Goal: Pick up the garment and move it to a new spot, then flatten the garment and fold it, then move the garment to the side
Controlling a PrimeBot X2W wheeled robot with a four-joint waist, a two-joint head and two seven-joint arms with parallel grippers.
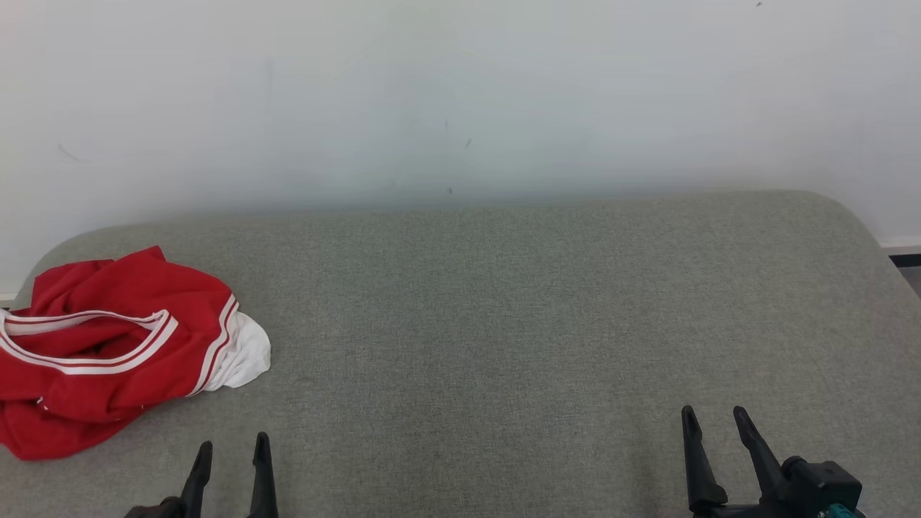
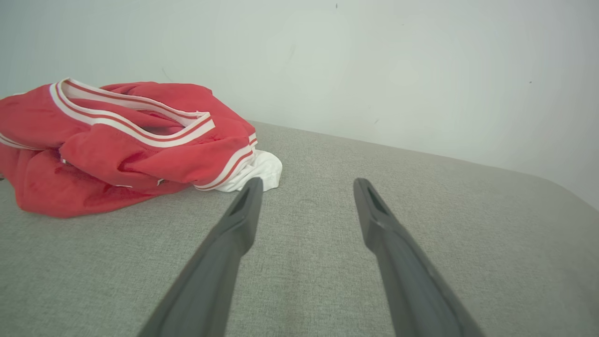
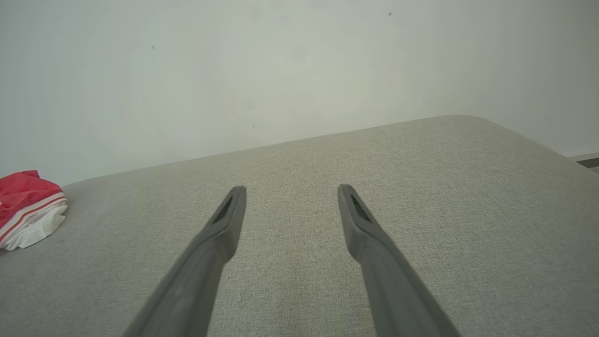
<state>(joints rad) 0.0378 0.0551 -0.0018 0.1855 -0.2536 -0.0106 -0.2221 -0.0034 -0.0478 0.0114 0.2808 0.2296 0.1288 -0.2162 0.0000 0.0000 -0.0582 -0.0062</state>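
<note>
The garment (image 1: 108, 345) is red with white striped trim and a white part at its right edge. It lies crumpled at the far left of the grey padded surface (image 1: 504, 309). In the left wrist view the garment (image 2: 117, 140) bunches up just ahead and left of my fingers. In the right wrist view a bit of the garment (image 3: 28, 210) shows at the left edge. My left gripper (image 1: 234, 446) is open and empty, just in front of the garment. My right gripper (image 1: 714, 416) is open and empty, far off at the lower right.
A pale wall (image 1: 460, 93) rises right behind the padded surface. The surface has rounded corners, and its right edge drops off near a strip of dark floor (image 1: 905, 260).
</note>
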